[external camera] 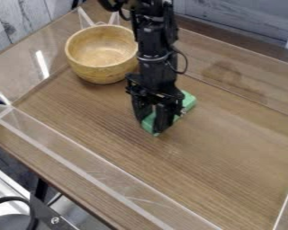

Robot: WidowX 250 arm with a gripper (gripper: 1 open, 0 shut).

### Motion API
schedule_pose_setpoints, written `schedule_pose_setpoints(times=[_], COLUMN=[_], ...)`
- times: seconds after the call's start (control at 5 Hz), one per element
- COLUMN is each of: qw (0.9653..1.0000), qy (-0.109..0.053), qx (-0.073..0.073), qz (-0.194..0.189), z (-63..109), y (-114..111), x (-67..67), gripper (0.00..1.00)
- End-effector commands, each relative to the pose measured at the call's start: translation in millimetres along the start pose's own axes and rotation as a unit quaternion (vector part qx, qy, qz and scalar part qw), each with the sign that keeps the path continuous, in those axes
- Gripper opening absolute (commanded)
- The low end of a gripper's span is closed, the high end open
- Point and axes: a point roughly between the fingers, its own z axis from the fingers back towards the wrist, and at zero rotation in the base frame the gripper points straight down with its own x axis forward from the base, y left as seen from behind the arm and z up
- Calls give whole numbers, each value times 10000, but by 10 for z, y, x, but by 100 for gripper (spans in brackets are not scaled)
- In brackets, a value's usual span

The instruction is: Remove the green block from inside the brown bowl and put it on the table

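Now, step: moving block across desk (pixel 219 153)
Jaws: gripper (pixel 157 126) clenched on green block (pixel 180 104), pointing down for flat placement
Brown bowl (pixel 102 54): empty, well apart

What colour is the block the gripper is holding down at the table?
Bright green. The green block shows either side of the gripper in the camera view.

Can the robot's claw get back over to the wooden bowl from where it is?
Probably yes. The gripper, shut on the green block, sits low over the table, and nothing stands between it and the brown bowl.
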Motion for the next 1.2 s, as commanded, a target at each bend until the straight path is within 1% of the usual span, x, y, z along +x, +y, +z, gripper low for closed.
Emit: schedule_pose_setpoints(times=[0.0,1.0], qw=[9999,9995], qy=[59,221], qx=[77,56], qz=[117,200], z=[5,18], y=[129,149], x=[-56,-100], gripper=[0,0])
